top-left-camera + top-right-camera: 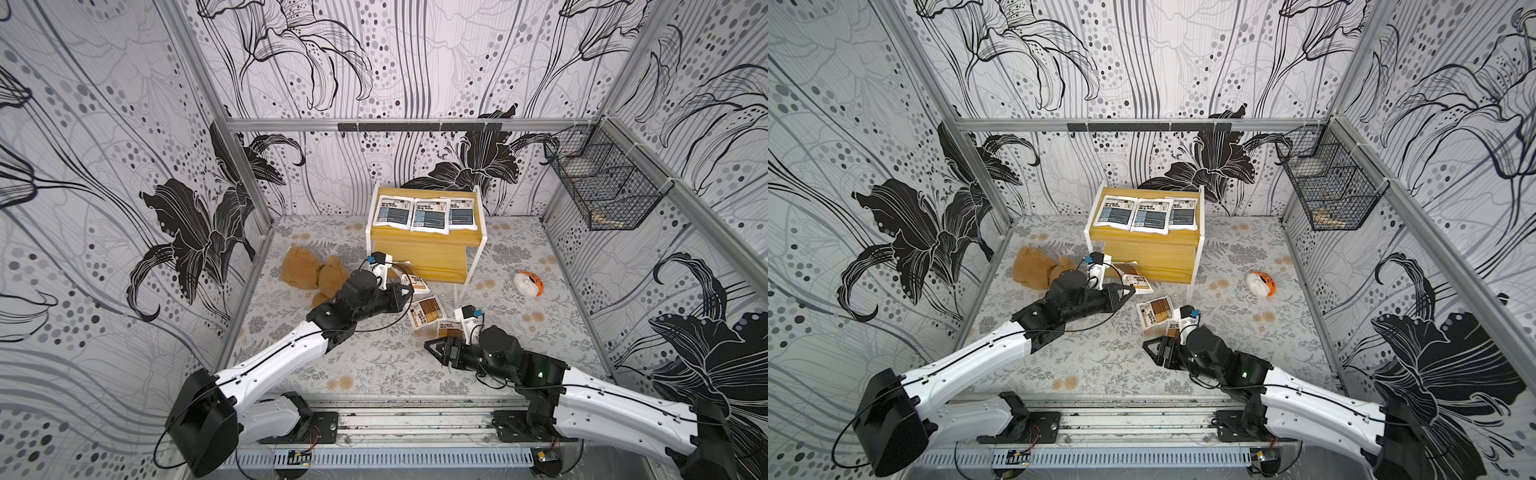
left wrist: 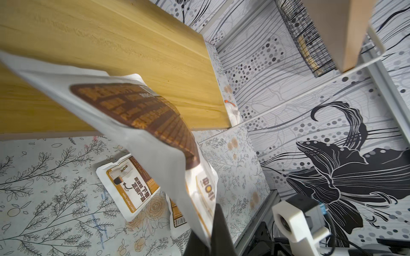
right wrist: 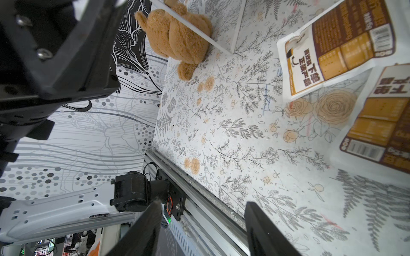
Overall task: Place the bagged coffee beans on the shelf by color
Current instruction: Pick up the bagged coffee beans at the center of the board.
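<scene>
— What's over on the left?

— A teddy bear point(image 1: 309, 272) slumped on the flowered mat point(image 1: 374, 365). Just beside it, the left gripper point(image 1: 409, 289) reaches toward the shelf point(image 1: 419, 241), its jaws pinched together on the edge of a brown pouch point(image 1: 415, 279).

— Where's that pouch exactly?

— Up off the mat, tilted, at the front left corner of the lower board point(image 1: 440, 259). In the left wrist view it hangs partly over that board. I can't tell whether it touches the wood.

— And the top board point(image 1: 424, 192)?

— Three blue-grey pouches point(image 1: 430, 215) lie flat across it in a row, side by side.

— Any others?

— Two loose brown pouches point(image 1: 426, 312) lie on the mat near the shelf's front right leg. The second sits just beside the first and is partly hidden behind the right arm's camera.

— And the right gripper point(image 1: 432, 347)?

— It's well above the mat, pointing left, with its jaws apart and nothing between them. It's near the loose pouches but not touching them.

— Anything further right?

— A small orange-and-white toy point(image 1: 528, 283) on the mat, well apart from the rest, and a black wire basket point(image 1: 602, 183) on the right wall.
</scene>
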Controlling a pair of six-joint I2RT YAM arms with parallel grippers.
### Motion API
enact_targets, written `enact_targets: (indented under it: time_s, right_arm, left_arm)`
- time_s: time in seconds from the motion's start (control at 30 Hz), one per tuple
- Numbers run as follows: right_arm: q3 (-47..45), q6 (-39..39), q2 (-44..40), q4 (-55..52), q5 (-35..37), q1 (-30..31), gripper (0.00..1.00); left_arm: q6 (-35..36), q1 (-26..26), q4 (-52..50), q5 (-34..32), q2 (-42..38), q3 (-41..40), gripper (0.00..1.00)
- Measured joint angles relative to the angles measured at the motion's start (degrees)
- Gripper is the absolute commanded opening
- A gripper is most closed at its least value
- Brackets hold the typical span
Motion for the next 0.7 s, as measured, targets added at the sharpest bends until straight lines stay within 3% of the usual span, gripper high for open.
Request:
enact_targets:
  time_s: [0.5,0.6,0.7]
  right_arm:
    - [1.33,-0.76,2.95,-0.31,0.00,-0.02,0.67]
    - [1.81,-1.25,4.15,-0.09,0.02,-0.02,0.67]
    - [2.54,-1.84,5.68,0.11,0.00,-0.02,0.67]
  left_arm:
    - [-2.40,2.71,-0.11,-3.19,6.40,1.40,0.00]
    - [-2.75,3.43,-0.13,-3.28,6.40,1.49,0.13]
    - [-2.84,3.87,-0.15,-3.26,6.40,1.53,0.17]
